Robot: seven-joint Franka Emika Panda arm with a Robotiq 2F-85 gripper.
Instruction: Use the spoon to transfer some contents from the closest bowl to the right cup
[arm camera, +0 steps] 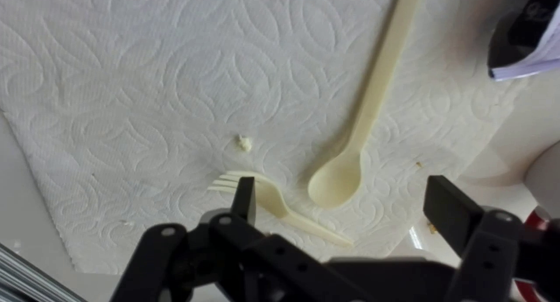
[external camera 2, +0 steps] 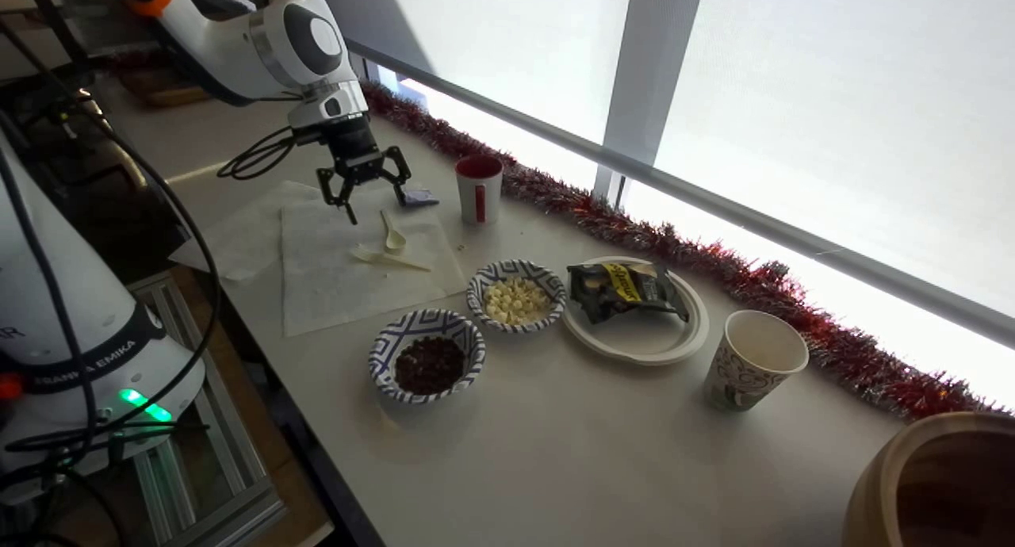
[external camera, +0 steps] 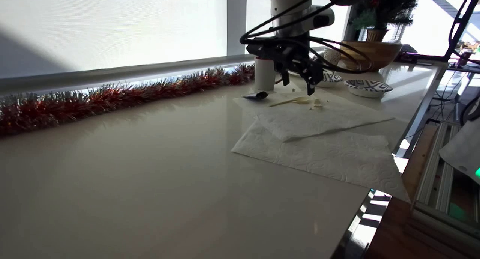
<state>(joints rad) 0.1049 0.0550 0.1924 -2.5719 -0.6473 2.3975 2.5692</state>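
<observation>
On the white paper towel lies a pale spoon (arm camera: pixel 334 181), also seen in an exterior view (external camera 2: pixel 394 238). My gripper (arm camera: pixel 340 192) is above it with jaws wide apart and nothing between them, as an exterior view of the gripper (external camera 2: pixel 377 208) also shows. Of two patterned bowls, the bowl with dark red contents (external camera 2: pixel 381 365) is nearer the robot base. A bowl with pale pieces (external camera 2: pixel 479 303) sits just beyond it. The right cup seems to be the patterned paper cup (external camera 2: pixel 749 376), far from the gripper; the white mug with red inside (external camera 2: pixel 469 202) is nearer it.
A pale fork (arm camera: pixel 304 223) lies close to the spoon, partly behind a finger. A dark packet (arm camera: pixel 525 43) rests at the towel's edge. Beyond the bowls are a plate (external camera 2: pixel 634 349) with a black bag, and a wooden bowl (external camera 2: pixel 864 483). Tinsel (external camera 2: pixel 714 269) lines the window side.
</observation>
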